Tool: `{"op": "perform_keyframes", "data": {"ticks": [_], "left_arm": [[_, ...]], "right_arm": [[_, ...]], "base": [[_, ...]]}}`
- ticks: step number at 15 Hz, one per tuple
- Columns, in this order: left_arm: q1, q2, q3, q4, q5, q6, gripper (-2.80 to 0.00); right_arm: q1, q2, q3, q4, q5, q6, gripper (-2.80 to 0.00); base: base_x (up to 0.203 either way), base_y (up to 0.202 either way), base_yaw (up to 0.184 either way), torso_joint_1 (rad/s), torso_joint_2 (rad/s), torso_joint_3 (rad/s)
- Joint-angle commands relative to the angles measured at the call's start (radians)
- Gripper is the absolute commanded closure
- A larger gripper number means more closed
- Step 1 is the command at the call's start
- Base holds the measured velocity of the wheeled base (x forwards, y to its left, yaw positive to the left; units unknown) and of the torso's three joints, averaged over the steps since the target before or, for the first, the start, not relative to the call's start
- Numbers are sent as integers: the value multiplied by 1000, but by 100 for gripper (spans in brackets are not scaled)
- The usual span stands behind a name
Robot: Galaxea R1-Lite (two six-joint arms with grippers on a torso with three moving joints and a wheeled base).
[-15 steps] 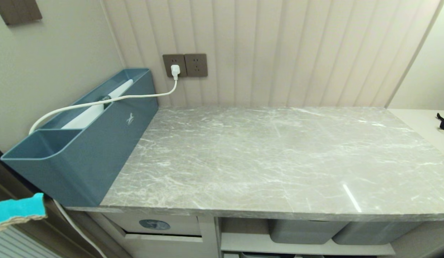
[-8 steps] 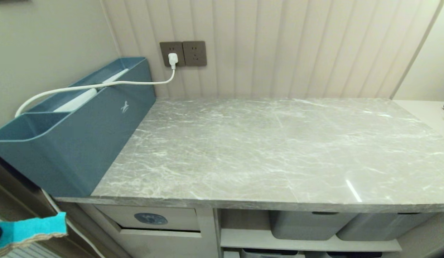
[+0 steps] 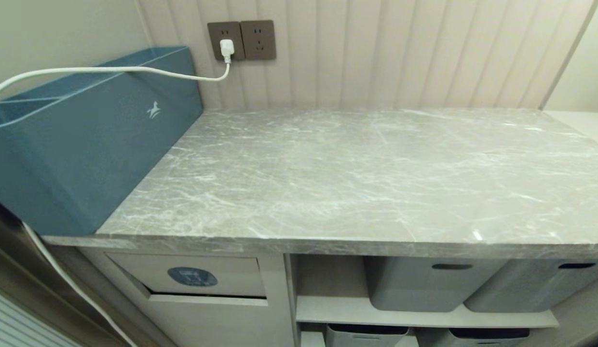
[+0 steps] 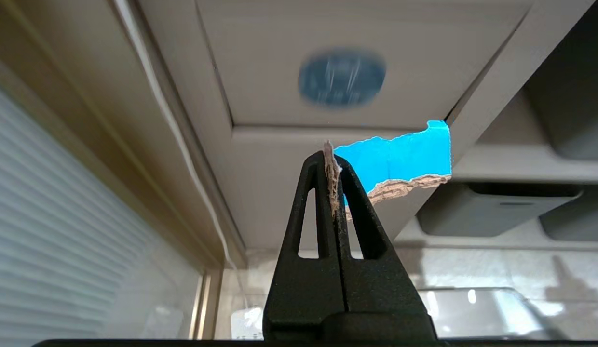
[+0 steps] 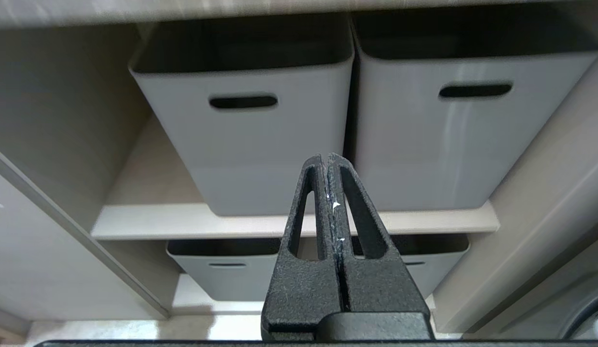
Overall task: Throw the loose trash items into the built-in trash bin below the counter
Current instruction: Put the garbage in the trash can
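With the view now sunk lower than a second ago, the left gripper (image 4: 332,159) pinches a turquoise cardboard scrap (image 4: 400,161) just before the bin flap (image 4: 342,82) under the counter (image 3: 328,183), ready to drop; the right gripper (image 5: 328,161) hangs closed, empty.

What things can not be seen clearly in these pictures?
- Sticker on the trash bin flap: icon blurred in the left wrist view.
- Cardboard scrap: partly hidden by the left gripper.
- Second scrap: in no view.
- Both arms: outside the head view.
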Motion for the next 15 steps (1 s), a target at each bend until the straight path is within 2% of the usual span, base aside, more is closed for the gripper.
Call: {"op": "perform_keyframes", "data": {"ticks": [1,3,9,13,15], "left_arm": [[-12,-148,42,20,4,1,0],[-21,-238,48,43,10,-3,0],[-24,-249,58,26,31,-19,0],[-24,-248,58,26,20,-9,0],[-24,-249,57,26,15,25,0]], "right_arm": [[0,0,1,-1,0,0,0],[0,0,2,-1,0,0,0],[0,0,0,-1,-2,0,0],[0,1,2,-1,-2,0,0],[0,2,2,-1,-2,0,0]], "base": [[0,0,0,-212,508,287],[0,0,0,-208,493,284],[0,0,0,-185,479,287],[0,0,0,-158,457,306],[0,0,0,-135,449,316]]}}
